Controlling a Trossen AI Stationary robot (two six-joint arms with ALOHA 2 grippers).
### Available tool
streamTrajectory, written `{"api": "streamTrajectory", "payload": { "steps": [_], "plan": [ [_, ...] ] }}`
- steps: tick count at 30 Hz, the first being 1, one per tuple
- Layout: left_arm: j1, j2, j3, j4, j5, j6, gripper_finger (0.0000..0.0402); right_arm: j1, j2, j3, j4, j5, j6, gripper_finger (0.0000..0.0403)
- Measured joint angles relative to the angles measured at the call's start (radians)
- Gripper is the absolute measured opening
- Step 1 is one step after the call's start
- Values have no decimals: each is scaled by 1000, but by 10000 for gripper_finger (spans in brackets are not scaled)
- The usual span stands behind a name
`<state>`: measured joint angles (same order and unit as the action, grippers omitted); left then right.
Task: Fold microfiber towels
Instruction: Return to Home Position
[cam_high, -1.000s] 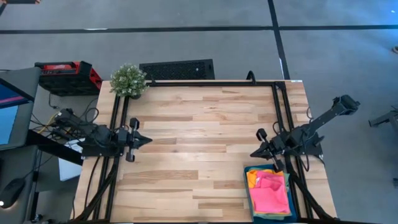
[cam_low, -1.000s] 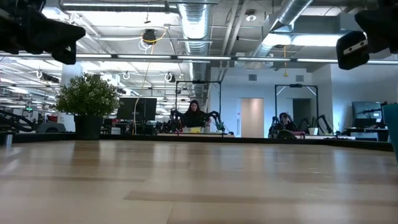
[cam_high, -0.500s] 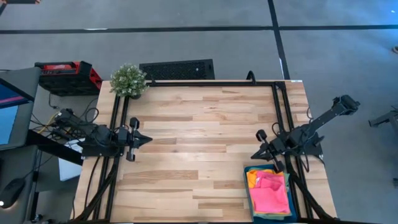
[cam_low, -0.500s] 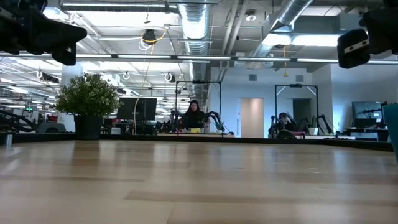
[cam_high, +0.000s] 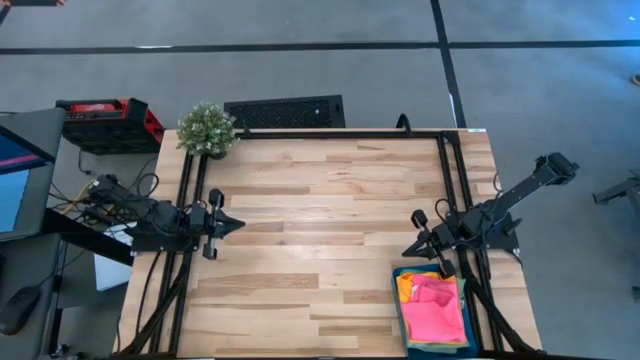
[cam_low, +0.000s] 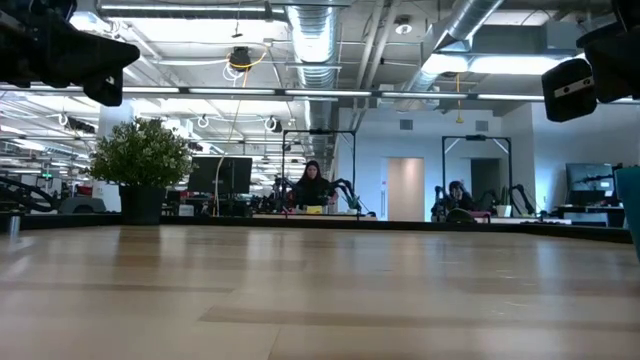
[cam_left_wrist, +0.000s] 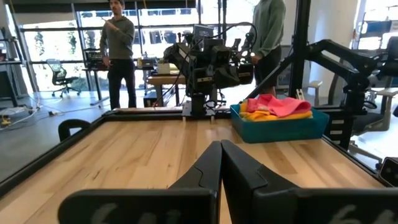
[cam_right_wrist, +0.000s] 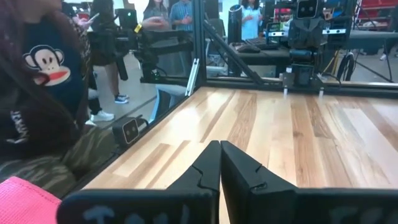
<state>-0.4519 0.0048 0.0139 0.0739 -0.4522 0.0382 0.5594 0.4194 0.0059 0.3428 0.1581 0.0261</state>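
I see the pink towel (cam_high: 440, 310) topping the pile in the tray (cam_high: 398, 312) at the table's (cam_high: 320, 200) 5 o'clock. An orange-yellow cloth (cam_high: 405, 288) peeks out; a green one shows beneath. The left gripper (cam_high: 232, 225) at 9 o'clock and the right gripper (cam_high: 410, 248) at 4 o'clock are both clenched, empty.

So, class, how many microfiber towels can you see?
3, all stacked in the teal tray at the table's right edge: the pink towel on top, the orange towel beneath it, the green towel lower. Another may be hidden underneath.
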Motion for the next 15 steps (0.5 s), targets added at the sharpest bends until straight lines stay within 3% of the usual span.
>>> {"api": "streamTrajectory", "payload": {
  "steps": [15],
  "plan": [
    [0, 0, -1, 0, 0, 5, 0, 0, 0, 0, -2, 0, 0, 30]
  ]
}}
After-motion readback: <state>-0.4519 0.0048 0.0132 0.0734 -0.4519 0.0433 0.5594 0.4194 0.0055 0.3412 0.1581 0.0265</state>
